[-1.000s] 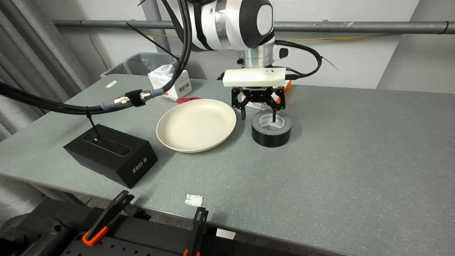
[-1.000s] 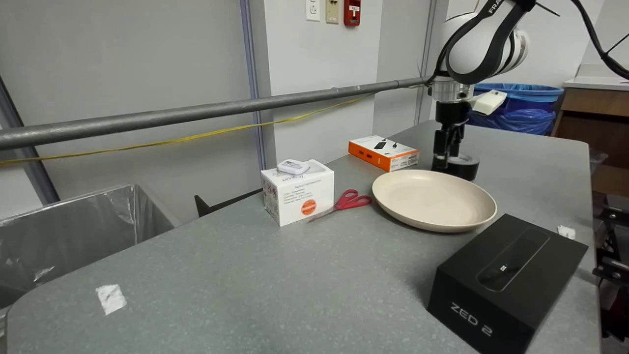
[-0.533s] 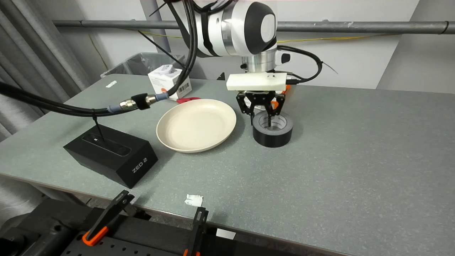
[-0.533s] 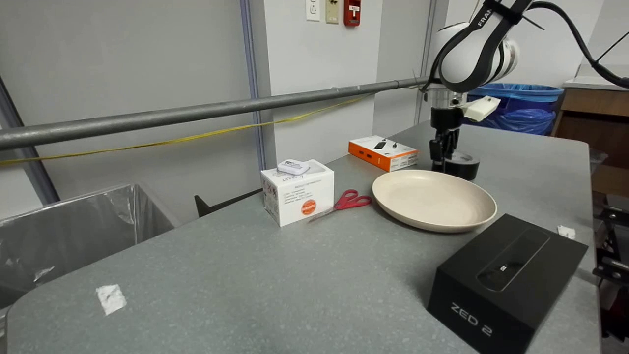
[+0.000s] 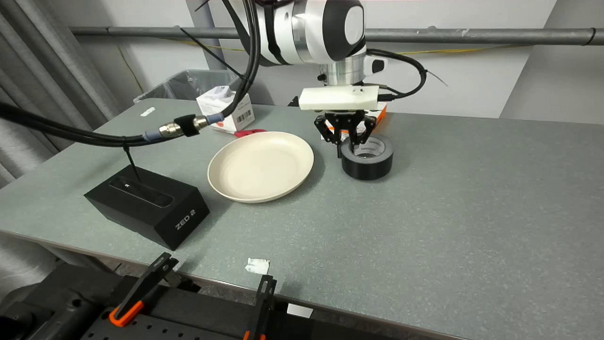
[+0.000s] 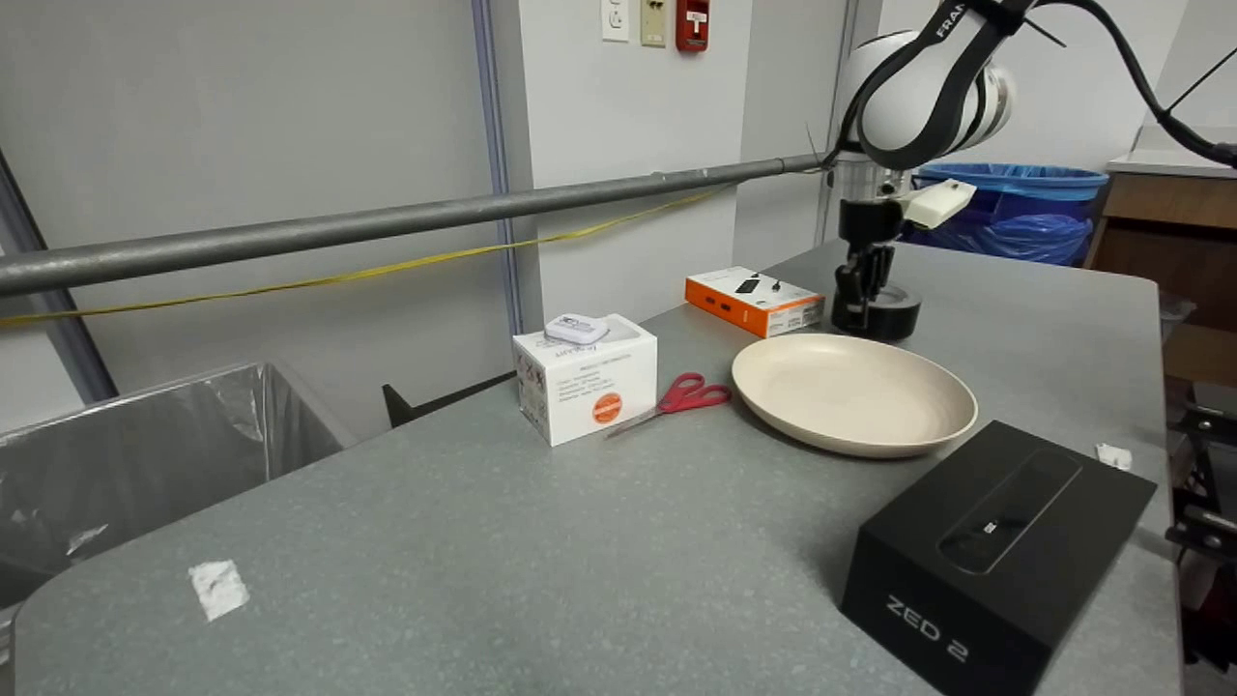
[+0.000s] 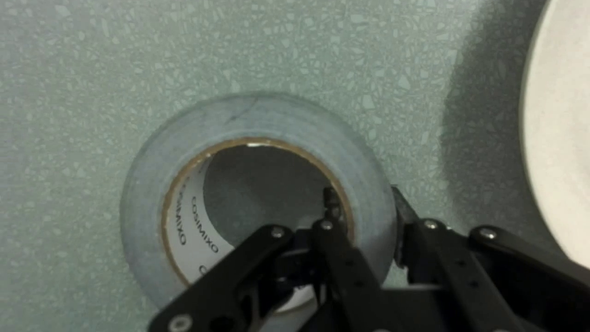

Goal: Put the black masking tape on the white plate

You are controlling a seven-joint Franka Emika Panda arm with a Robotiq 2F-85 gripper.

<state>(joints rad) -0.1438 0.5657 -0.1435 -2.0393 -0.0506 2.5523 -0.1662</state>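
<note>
In the wrist view the black masking tape [image 7: 258,117] fills the middle, its open hole and printed inner core facing the camera. My gripper [image 7: 364,203] is shut on the side of the roll nearest the plate, one finger inside the hole and one finger [image 7: 402,230] against the outer wall. In an exterior view the tape [image 5: 367,171] hangs level below the gripper [image 5: 346,152]; whether it clears the table I cannot tell. The white plate [image 5: 259,165] lies just beside it, bare. That plate [image 7: 562,129] shows at the wrist view's right edge.
A black box [image 6: 995,551] stands near the plate on the side away from the tape. Red scissors [image 6: 691,394] and a white box [image 6: 589,382] lie beyond the plate's rim. An orange-and-white box [image 6: 754,302] sits close behind the gripper. Arm cables [image 5: 94,137] hang across the scene.
The jaws have come together on the tape's wall after standing apart around it. Gripper and tape have since shifted toward the back and appear slightly raised. The plate has stayed put.
</note>
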